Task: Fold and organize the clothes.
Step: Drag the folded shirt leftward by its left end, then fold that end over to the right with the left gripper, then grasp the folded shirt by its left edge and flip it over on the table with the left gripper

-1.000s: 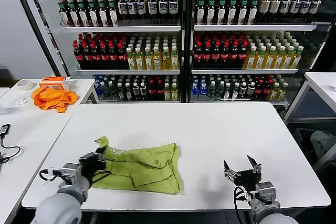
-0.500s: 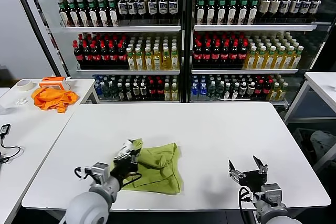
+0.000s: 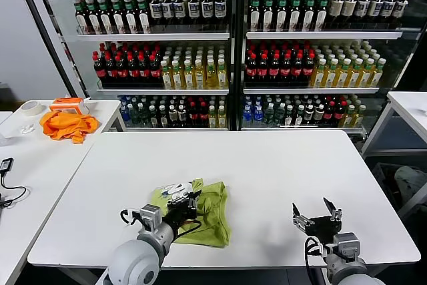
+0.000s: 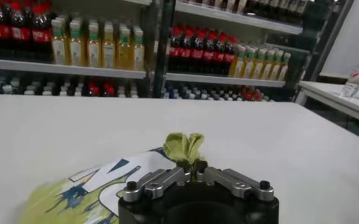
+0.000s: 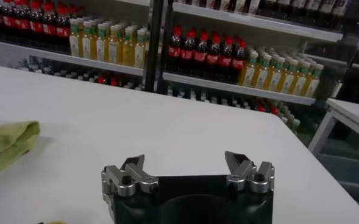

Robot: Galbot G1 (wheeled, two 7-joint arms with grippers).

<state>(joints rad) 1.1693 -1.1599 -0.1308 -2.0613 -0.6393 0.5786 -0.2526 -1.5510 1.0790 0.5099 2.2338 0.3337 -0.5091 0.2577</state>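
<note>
The clothes are one lime T-shirt [image 3: 213, 217], lying bunched on the white table [image 3: 267, 165] near its front edge. My left gripper [image 3: 189, 199] is shut on a pinched fold of the shirt [image 4: 182, 146], held just above the shirt's middle. The lifted flap shows a white patch with blue marks [image 4: 106, 176] on its turned-over side. In the left wrist view the gripper [image 4: 193, 165] has lime fabric sticking out between its closed fingertips. My right gripper [image 3: 319, 213] stands open near the front right of the table, holding nothing. The right wrist view shows this gripper [image 5: 193, 163] and the shirt's edge [image 5: 5, 143] far off.
An orange cloth [image 3: 67, 125], a tape roll [image 3: 30, 107] and an orange-topped box [image 3: 69, 104] lie on the side table at the left. Coolers full of bottles [image 3: 227, 65] stand behind. Another table [image 3: 410, 108] is at the right.
My left gripper has travelled to the right with the shirt's left edge, drawing that part over the rest, so the shirt now covers less table. The right gripper has barely shifted.
</note>
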